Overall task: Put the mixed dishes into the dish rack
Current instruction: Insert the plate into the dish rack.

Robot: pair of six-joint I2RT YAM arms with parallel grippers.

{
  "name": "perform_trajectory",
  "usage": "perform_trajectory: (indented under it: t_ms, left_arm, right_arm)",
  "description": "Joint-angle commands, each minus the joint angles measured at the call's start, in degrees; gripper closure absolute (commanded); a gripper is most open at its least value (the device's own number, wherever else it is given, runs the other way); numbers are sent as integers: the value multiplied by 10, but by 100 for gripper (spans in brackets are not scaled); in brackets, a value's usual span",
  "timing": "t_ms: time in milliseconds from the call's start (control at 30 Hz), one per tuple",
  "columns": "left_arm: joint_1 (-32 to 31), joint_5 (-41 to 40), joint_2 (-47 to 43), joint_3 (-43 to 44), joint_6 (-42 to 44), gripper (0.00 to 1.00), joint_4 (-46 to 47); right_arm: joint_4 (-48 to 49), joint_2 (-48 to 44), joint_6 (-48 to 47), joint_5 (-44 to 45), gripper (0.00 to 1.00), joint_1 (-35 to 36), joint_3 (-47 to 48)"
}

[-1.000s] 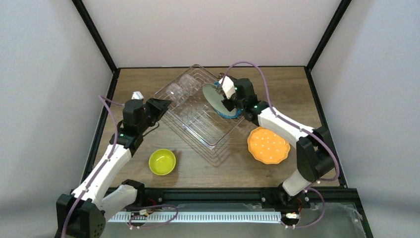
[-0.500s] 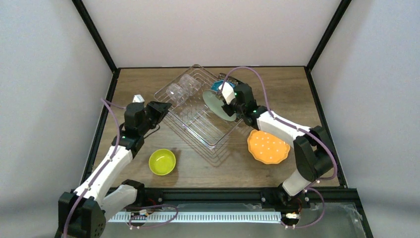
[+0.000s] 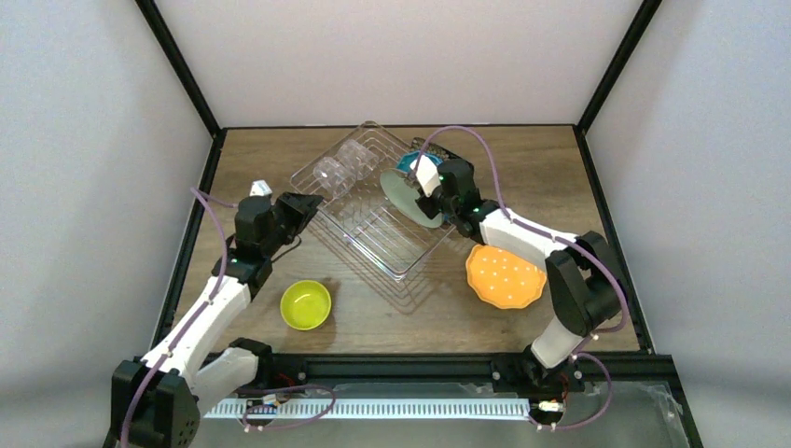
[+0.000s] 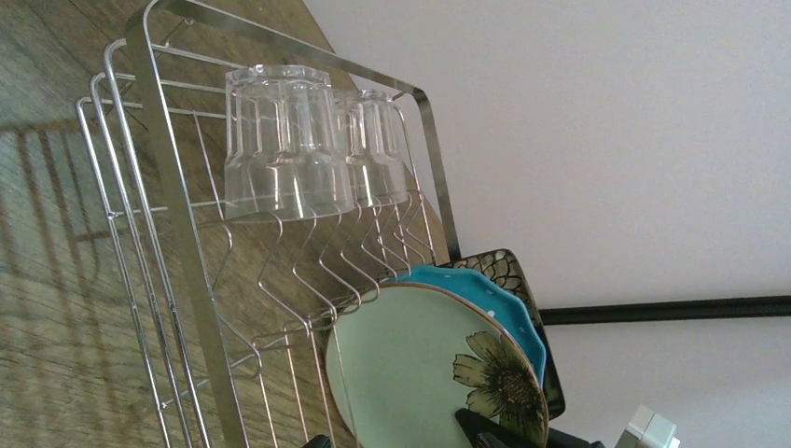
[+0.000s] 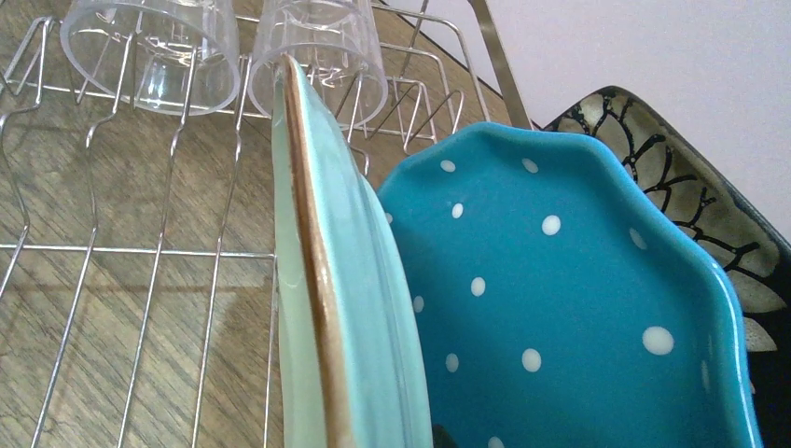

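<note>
My right gripper [image 3: 431,194] is shut on the round mint flower plate [image 3: 403,191], holding it on edge over the far right part of the dish rack [image 3: 368,252]. The plate stands just in front of the teal dotted plate [image 5: 560,308], with the black square floral plate [image 5: 690,177] behind that. Two clear glasses [image 4: 284,149] stand upside down at the rack's far left. The orange dotted plate [image 3: 505,275] and the yellow-green bowl [image 3: 306,304] lie on the table. My left gripper [image 3: 298,203] is open and empty beside the rack's left rim.
The wooden table is fenced by black frame posts and white walls. The rack sits diagonally in the middle, with bare wires [image 4: 177,233] between the glasses and the plates. The bowl lies near the front edge, left of the rack's near corner.
My right gripper has carried the mint plate toward the front left, away from the teal plate. My left arm has drawn back slightly from the rack.
</note>
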Motion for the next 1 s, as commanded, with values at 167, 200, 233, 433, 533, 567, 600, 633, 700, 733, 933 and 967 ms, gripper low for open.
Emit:
perform_trajectory:
  t_ms: [167, 200, 233, 433, 533, 567, 600, 633, 700, 733, 933, 967]
  left_arm:
    - [6, 0, -11, -7, -4, 10, 5]
    - [6, 0, -13, -6, -5, 9, 2]
    - [7, 0, -14, -6, -6, 9, -2]
    - [9, -1, -23, 6, -9, 9, -37]
    - [9, -1, -24, 15, -8, 8, -55]
    - [8, -1, -24, 17, -9, 8, -60]
    - [9, -1, -25, 19, -9, 8, -65]
    - [9, -1, -26, 21, -9, 8, -70]
    - [9, -3, -26, 26, -10, 8, -79]
    - [10, -3, -26, 30, -10, 8, -83]
    - [10, -2, -17, 51, -11, 8, -99]
    - [10, -2, -17, 53, -11, 8, -100]
  right_arm:
    - [51, 7, 25, 7, 53, 6, 14]
    - [48, 8, 27, 11, 46, 6, 17]
    - [42, 9, 30, 14, 42, 6, 20]
    - [15, 8, 47, 19, 29, 6, 48]
    - [2, 7, 55, 18, 28, 6, 61]
    - [-2, 7, 58, 18, 28, 6, 64]
    - [-5, 5, 60, 20, 28, 6, 67]
    - [-8, 4, 61, 21, 27, 6, 70]
    - [-17, 2, 61, 23, 27, 6, 79]
    - [-21, 2, 62, 23, 27, 6, 84]
    - [-46, -4, 61, 30, 25, 6, 122]
    - [-46, -6, 62, 31, 25, 6, 126]
